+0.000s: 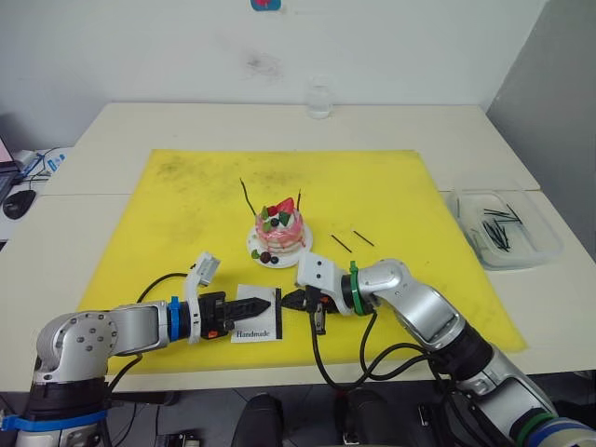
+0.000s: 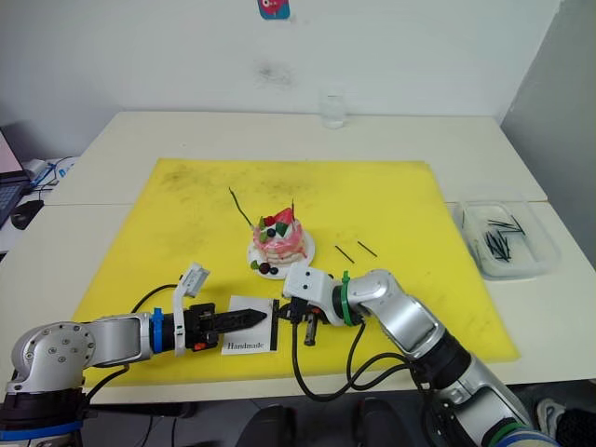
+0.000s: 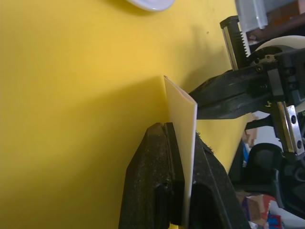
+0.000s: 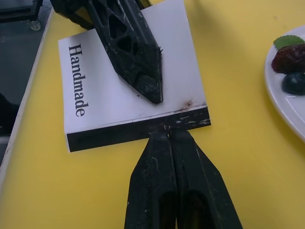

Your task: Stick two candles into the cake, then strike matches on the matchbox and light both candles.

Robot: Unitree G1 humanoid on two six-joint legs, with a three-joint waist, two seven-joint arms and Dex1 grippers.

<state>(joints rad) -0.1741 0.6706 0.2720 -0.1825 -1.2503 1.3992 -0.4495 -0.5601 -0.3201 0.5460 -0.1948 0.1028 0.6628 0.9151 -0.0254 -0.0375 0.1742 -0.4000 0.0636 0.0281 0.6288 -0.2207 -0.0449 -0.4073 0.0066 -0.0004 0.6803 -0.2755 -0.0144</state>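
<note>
Now: striking step | left gripper [image 3: 183,143] pinches matchbox [image 4: 128,90] | right gripper [image 4: 170,136], fingers pressed together, at its black strip | match itself not discernible | next: firm drag along strip.

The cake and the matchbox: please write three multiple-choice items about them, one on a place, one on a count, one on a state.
1. The two loose matches on the yellow mat lie:
A. to the robot's right of the cake
B. to its left
C. on top of it

2. Candles standing in the cake:
A. none
B. one
C. two

3. The left tool is:
A. open above the cake
B. shut on the matchbox
C. open on the bare table

Answers:
1 A: both short sticks lie just right of the plate.
2 C: one green and one dark red stick rise from the frosting.
3 B: the left wrist view shows the box clamped between its fingers.
</note>
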